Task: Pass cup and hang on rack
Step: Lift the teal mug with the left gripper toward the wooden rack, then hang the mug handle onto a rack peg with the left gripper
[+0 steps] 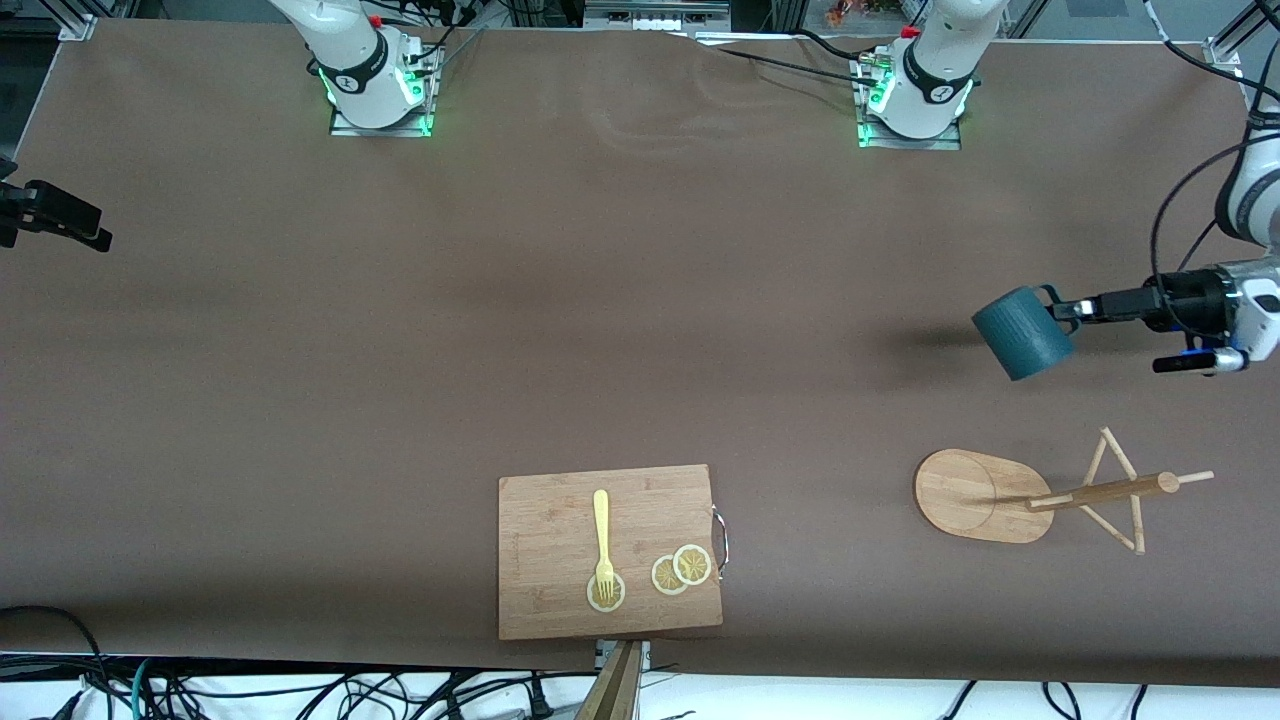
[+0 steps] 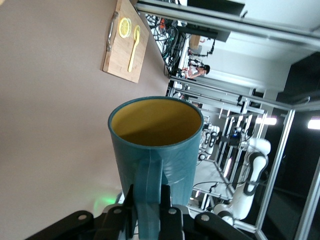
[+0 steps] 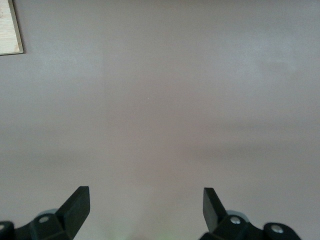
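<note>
The cup point(image 1: 1020, 335), dark teal with a yellowish inside, hangs tilted in the air over the left arm's end of the table. My left gripper point(image 1: 1062, 308) is shut on its loop handle. In the left wrist view the cup point(image 2: 155, 145) shows its open mouth, and the left gripper point(image 2: 148, 200) pinches the handle from both sides. The rack point(image 1: 1100, 490), light wood with an oval base, a post and thin pegs, stands on the table nearer to the front camera than the spot under the cup. My right gripper point(image 3: 145, 190) is open over bare table, with nothing between its fingers.
A wooden cutting board point(image 1: 560, 520) lies near the table's front edge at mid-table. On it are a yellow fork point(image 1: 601, 530) and lemon slices point(image 1: 682, 570). A black device point(image 1: 55, 218) sticks in at the right arm's end of the table.
</note>
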Robot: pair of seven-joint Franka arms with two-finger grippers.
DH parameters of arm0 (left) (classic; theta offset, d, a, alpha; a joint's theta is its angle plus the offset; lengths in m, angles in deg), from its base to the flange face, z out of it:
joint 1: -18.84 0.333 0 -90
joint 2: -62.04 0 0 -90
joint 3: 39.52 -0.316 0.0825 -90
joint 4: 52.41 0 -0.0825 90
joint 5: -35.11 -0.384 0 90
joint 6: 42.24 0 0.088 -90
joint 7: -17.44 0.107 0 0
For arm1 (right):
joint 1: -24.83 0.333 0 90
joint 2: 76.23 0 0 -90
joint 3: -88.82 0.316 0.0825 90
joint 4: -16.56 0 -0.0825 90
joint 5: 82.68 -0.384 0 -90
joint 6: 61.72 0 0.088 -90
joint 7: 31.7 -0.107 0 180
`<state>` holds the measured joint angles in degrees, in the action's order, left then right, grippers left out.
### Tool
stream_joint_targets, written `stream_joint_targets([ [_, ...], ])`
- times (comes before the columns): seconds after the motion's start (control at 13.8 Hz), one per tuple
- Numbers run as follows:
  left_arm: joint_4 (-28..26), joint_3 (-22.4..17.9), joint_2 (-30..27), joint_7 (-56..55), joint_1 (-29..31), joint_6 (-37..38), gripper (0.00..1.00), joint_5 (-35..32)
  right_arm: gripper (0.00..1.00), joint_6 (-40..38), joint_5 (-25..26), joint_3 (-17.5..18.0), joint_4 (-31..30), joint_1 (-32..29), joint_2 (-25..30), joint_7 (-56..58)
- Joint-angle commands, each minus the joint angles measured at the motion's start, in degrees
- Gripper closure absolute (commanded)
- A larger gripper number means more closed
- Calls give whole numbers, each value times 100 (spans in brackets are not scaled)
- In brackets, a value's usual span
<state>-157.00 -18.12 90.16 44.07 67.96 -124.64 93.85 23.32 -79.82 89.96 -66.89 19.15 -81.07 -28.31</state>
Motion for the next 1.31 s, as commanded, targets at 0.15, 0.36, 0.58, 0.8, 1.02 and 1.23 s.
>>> stream_joint_targets([
  [0.15, 1588, 57, 1046, -1237, -218, 215, 100, 41, 0, 65, -67, 70, -66, -100, 53, 101],
  [0.36, 2134, 22, 1355, -1485, -473, 206, 100, 24, 0, 65, -67, 70, -66, -100, 53, 101],
  [0.58, 2337, -83, 1512, -1617, -500, 189, 100, 15, 0, 65, -102, 61, -66, -109, 53, 110],
  [0.8, 2399, -311, 1539, -1617, -579, 206, 100, -3, 0, 65, -102, 61, -66, -118, 53, 110],
  [1.02, 2504, -329, 1557, -1608, -579, 197, 100, -284, 0, 65, -111, 61, -66, -118, 53, 110],
  [1.23, 2724, -356, 1645, -1670, -605, 189, 100, -302, 0, 65, -119, 61, -66, -118, 53, 110],
])
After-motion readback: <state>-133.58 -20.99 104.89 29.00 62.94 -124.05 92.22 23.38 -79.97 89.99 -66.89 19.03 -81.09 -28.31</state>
